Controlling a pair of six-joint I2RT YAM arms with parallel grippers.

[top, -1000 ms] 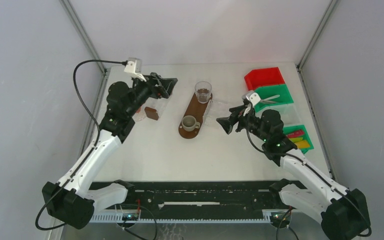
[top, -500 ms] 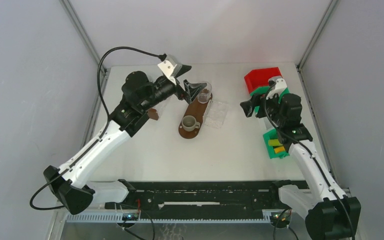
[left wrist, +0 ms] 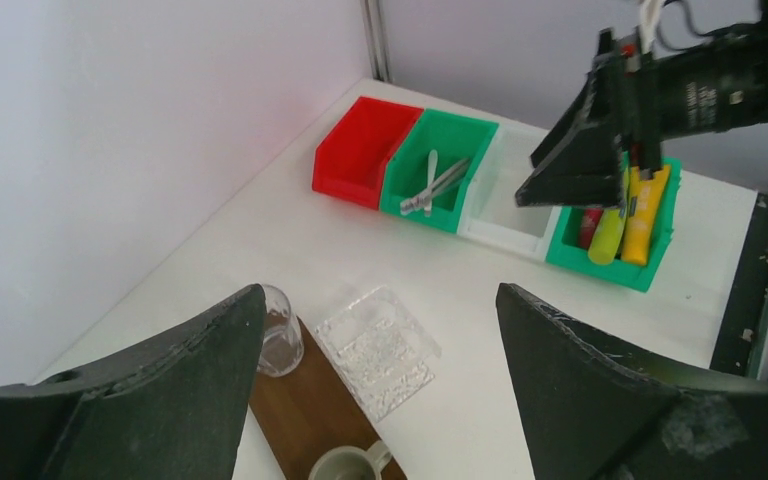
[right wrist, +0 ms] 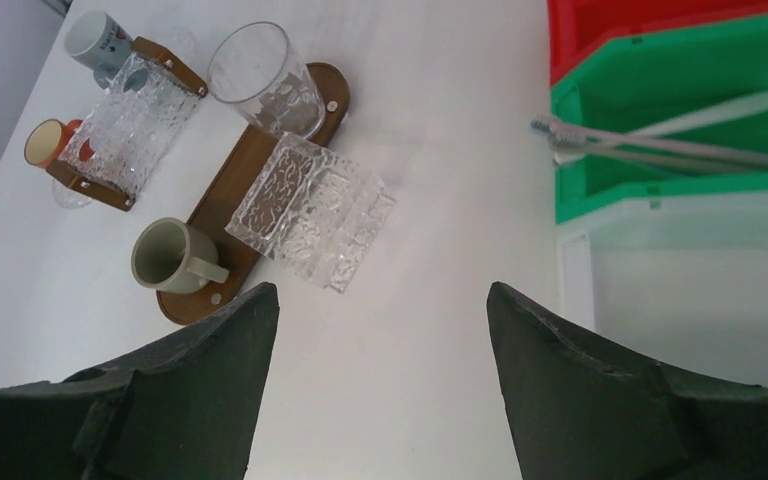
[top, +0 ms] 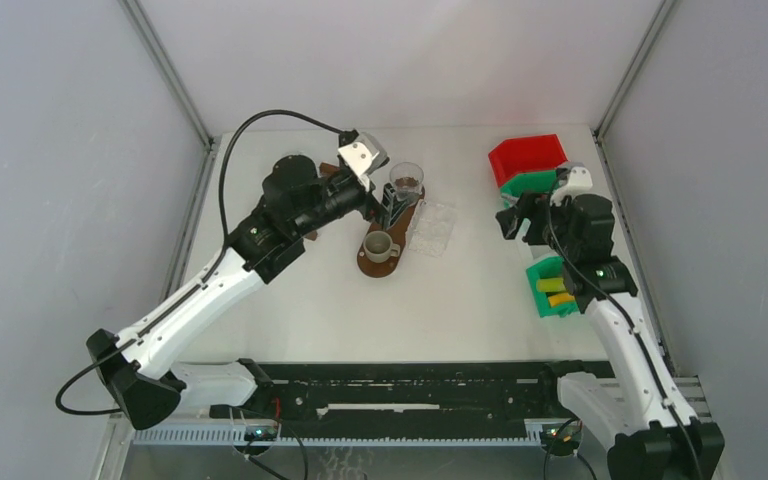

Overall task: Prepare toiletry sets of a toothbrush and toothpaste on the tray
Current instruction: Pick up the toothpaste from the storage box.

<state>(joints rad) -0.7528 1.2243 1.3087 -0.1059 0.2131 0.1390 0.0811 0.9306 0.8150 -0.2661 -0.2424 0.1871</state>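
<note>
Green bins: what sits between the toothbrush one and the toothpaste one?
A white bin, side by side with both in the row. The left wrist view shows it between the toothbrush bin and the toothpaste bin.

I see a big white table point(top: 360, 310) with a smooth, flat top. Pale grey walls stand on three sides: a back wall point(top: 390, 60), a left wall point(top: 40, 200) and a right wall point(top: 725, 150). Thin metal posts point(top: 165, 70) run up the two back corners. A black strip point(top: 410, 385) lies along the near edge. The light is soft and even.
</note>
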